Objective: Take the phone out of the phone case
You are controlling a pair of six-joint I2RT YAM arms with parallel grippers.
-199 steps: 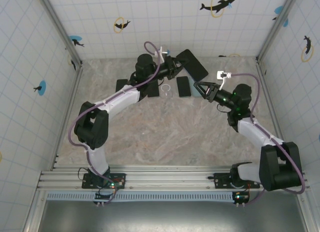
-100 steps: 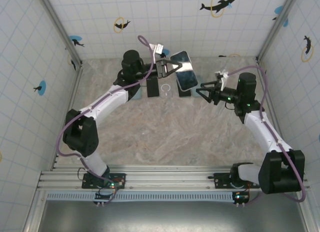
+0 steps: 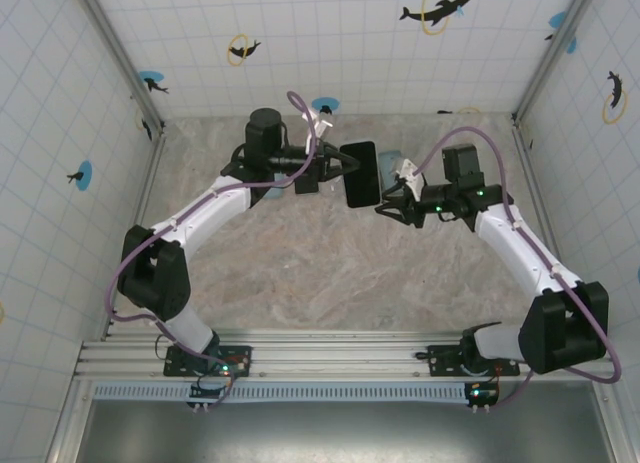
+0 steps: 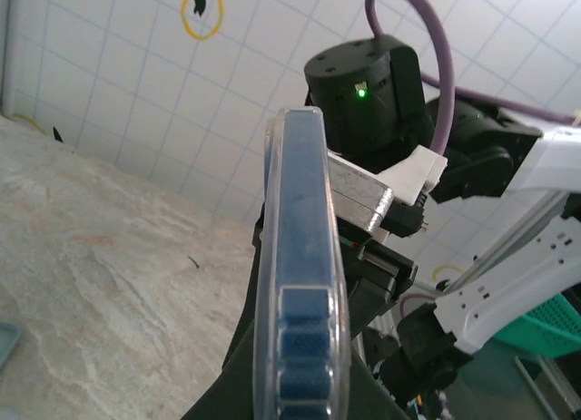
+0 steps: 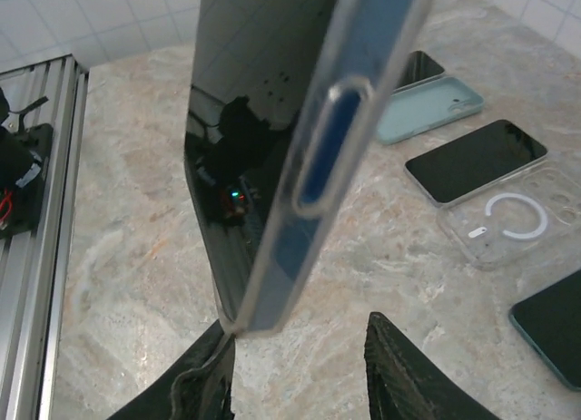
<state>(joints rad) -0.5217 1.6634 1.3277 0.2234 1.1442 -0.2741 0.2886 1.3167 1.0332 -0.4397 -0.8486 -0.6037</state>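
**Operator:** Location of the task item?

**Technician:** The dark-screened phone sits inside its clear plastic case. A blue frame shows through the case wall. The cased phone is off the marbled beige desk, held in the air near the back centre, between the two arms.

**Operator:** Left gripper status?

**Technician:** The left gripper has its jaws drawn narrow and clamped on the cased phone, at the edge nearest that arm. In the left wrist view the phone stands edge-on, rising away from the jaws.

**Operator:** Right gripper status?

**Technician:** The right gripper has its jaws apart. The lower corner of the cased phone lies between the two black fingers, nearer one of them. Contact cannot be confirmed.

**Operator:** Other items on the desk?

**Technician:** The right wrist view shows a row lying flat beyond the raised phone:
- a pale teal case
- a black phone
- a transparent case with a white ring
- a teal-edged dark phone at the frame edge
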